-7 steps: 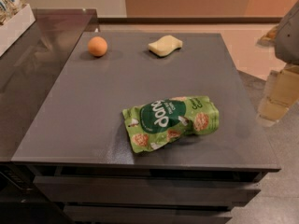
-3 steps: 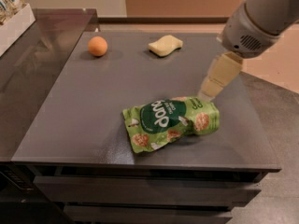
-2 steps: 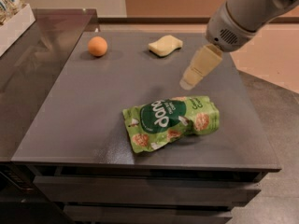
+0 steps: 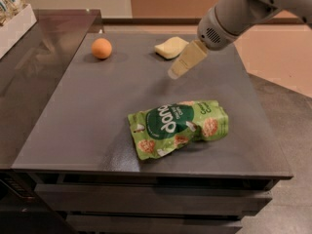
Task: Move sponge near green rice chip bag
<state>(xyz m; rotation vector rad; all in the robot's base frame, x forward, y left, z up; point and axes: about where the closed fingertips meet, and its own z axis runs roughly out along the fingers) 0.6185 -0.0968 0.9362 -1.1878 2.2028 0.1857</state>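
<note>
The pale yellow sponge [image 4: 171, 47] lies on the dark table [image 4: 87, 111] at the far middle. The green rice chip bag [image 4: 178, 126] lies flat near the table's front, right of centre. My gripper [image 4: 176, 71] hangs above the table, just right of and in front of the sponge, apart from it, and well behind the bag. It holds nothing that I can see.
A round orange fruit [image 4: 101, 48] sits at the far left of the table. A white box [image 4: 13, 18] with packets stands on the darker counter at the far left. The floor lies to the right of the table.
My arm has swung in from the right edge and moved left and farther back over the table, toward the sponge. Sponge, bag and orange have not moved.
</note>
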